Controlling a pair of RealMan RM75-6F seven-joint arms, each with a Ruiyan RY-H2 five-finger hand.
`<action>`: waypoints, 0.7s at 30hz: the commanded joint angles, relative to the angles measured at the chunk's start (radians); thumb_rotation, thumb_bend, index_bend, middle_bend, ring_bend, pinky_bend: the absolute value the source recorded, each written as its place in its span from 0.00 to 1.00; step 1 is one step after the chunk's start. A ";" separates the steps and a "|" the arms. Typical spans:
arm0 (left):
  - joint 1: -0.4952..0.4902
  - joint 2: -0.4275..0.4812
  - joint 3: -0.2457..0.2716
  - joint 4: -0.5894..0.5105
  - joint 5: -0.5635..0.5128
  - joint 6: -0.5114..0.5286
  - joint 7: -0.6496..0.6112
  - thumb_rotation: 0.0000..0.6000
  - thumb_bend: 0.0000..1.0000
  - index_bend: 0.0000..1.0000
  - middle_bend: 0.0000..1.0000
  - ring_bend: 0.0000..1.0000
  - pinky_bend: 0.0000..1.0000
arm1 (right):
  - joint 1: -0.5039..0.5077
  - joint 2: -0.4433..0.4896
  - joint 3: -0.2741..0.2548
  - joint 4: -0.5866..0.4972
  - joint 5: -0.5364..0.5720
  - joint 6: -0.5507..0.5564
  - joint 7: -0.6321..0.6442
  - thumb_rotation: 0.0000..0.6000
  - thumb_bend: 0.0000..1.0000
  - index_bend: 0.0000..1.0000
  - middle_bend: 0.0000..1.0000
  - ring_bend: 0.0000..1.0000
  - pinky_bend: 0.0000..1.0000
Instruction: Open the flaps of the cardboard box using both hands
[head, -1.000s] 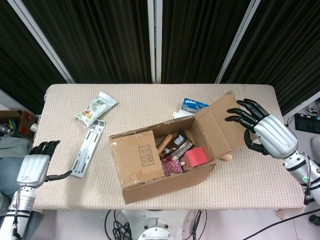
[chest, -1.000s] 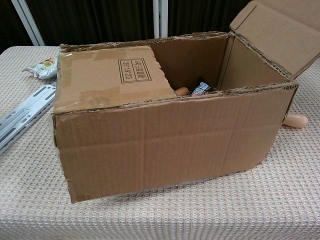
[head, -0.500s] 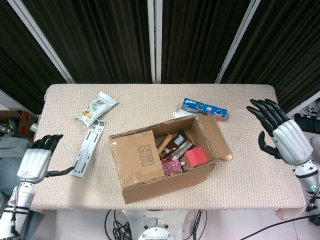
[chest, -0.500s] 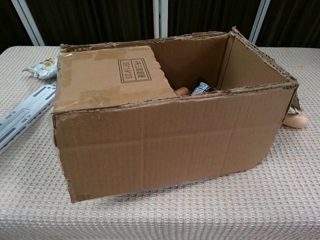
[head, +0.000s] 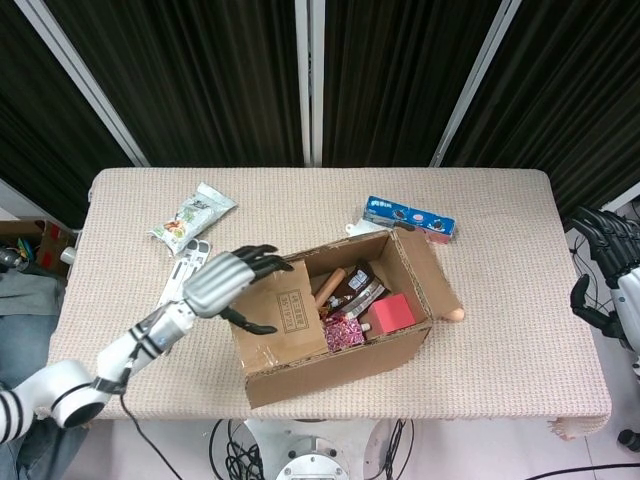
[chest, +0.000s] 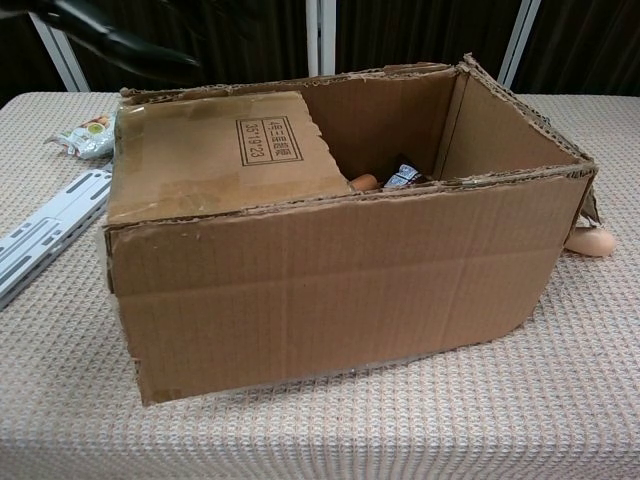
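The cardboard box (head: 335, 365) sits mid-table with its top partly uncovered. Its left flap (head: 285, 310) lies folded inward over the left half, a printed label on it. The right flap (head: 441, 283) hangs down outside the right wall. Snacks lie inside. My left hand (head: 232, 280) hovers over the box's left edge, fingers spread above the left flap and holding nothing; whether it touches is unclear. In the chest view its dark fingers (chest: 110, 35) blur above the left flap (chest: 215, 150). My right hand (head: 610, 268) is open off the table's right edge, far from the box.
A green snack bag (head: 193, 217) and a grey metal rail (head: 178, 285) lie left of the box, the rail partly under my left hand. A blue cookie pack (head: 408, 216) lies behind the box. A peach-coloured object (head: 455, 315) pokes out by the right wall.
My left hand swung from the table's left edge to above the box's left flap. My right hand let the right flap fall outward and drew back past the table's right edge.
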 joint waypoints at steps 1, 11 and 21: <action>-0.126 -0.102 0.013 0.114 0.072 -0.098 -0.146 0.16 0.00 0.30 0.27 0.10 0.20 | -0.018 0.011 0.006 -0.015 0.006 0.018 -0.007 1.00 0.73 0.00 0.00 0.00 0.00; -0.244 -0.150 0.075 0.191 0.137 -0.119 -0.229 0.00 0.00 0.35 0.29 0.09 0.19 | -0.032 -0.001 0.022 -0.005 0.031 0.004 0.013 1.00 0.74 0.00 0.00 0.00 0.00; -0.259 -0.149 0.121 0.215 0.164 -0.046 -0.154 0.00 0.00 0.46 0.39 0.09 0.19 | -0.029 -0.021 0.040 0.012 0.032 -0.011 0.030 1.00 0.75 0.00 0.00 0.00 0.00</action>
